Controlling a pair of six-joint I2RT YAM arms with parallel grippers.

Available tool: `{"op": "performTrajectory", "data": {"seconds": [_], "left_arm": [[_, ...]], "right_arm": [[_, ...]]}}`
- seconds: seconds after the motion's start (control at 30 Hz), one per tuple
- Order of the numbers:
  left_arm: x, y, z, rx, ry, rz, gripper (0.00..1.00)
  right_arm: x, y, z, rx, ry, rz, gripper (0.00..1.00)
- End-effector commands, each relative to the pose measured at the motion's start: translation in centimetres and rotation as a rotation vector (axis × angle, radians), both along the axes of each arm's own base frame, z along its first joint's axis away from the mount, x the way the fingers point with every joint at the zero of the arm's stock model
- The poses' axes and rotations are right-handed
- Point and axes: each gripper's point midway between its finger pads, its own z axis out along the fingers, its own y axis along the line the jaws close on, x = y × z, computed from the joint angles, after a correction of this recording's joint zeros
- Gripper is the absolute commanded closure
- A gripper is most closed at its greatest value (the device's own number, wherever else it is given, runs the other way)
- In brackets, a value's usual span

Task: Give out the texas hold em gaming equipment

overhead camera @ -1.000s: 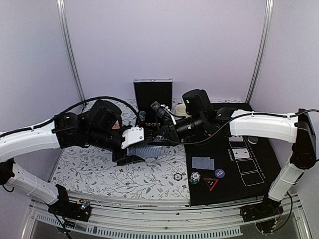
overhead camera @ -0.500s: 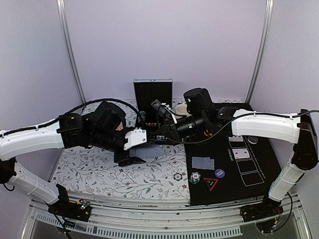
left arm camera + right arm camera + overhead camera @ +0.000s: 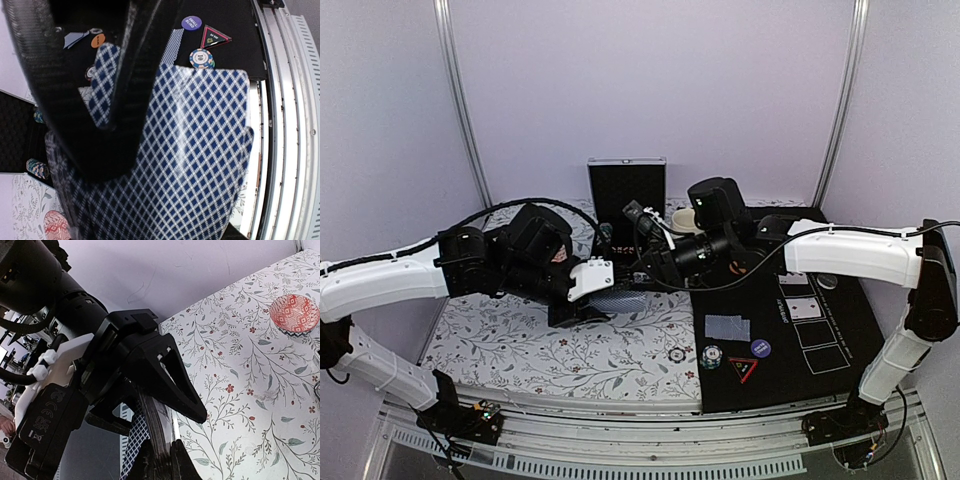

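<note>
Playing cards [image 3: 200,150], apparently in left gripper, beside right gripper.

The purple disc [image 3: 191,22] reads "SMALL"; the triangle marker [image 3: 214,36] reads "ALL IN".

Floral tablecloth [image 3: 520,345]; black mat [image 3: 840,375] right; chip [image 3: 677,355] on cloth.

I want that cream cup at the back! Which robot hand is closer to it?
Right. The right hand hangs just front-left of the cream cup; the left hand is farther left.
</note>
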Motion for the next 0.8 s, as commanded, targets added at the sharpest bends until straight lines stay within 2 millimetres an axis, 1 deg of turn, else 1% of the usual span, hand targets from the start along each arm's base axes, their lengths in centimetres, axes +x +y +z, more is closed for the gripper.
{"op": "performTrajectory", "data": {"seconds": [0.0, 0.03, 0.1, 0.17, 0.27, 0.37, 0.47, 0.57, 0.67, 0.77], "left_arm": [[1.3, 0.1, 0.9, -0.015, -0.048, 0.033, 0.62], [1.3, 0.1, 0.9, -0.015, -0.049, 0.033, 0.62], [1.3, 0.2, 0.9, -0.015, -0.05, 0.034, 0.62], [1.3, 0.2, 1.0, -0.018, -0.051, 0.033, 0.62], [1.2, 0.3, 1.0, -0.018, -0.051, 0.032, 0.62], [1.1, 0.4, 1.0, -0.019, -0.051, 0.031, 0.62], [1.0, 0.4, 0.9, -0.02, -0.048, 0.03, 0.62], [1.0, 0.4, 0.9, -0.02, -0.047, 0.027, 0.62], [0.9, 0.3, 1.0, -0.026, -0.04, 0.021, 0.62], [0.7, 0.1, 1.3, -0.038, -0.036, 0.016, 0.62]], "right_arm": [[-0.5, 0.1, 2.2, 0.029, 0.014, -0.012, 0.87], [-0.5, 0.1, 2.0, 0.025, 0.018, -0.014, 0.83], [-0.3, 0.1, 1.9, 0.018, 0.024, -0.026, 0.72], [-0.1, -0.2, 1.9, 0.013, 0.028, -0.041, 0.66], [0.2, -0.8, 1.8, 0.007, 0.032, -0.067, 0.6], [0.4, -1.3, 1.8, 0.003, 0.039, -0.092, 0.56], [0.3, -1.6, 1.9, 0.001, 0.042, -0.1, 0.5], [0.1, -2.1, 2.1, 0.003, 0.037, -0.105, 0.48], [-0.1, -2.3, 1.8, 0.003, 0.038, -0.101, 0.47], [-0.3, -2.3, 1.4, -0.003, 0.051, -0.091, 0.51]]}}
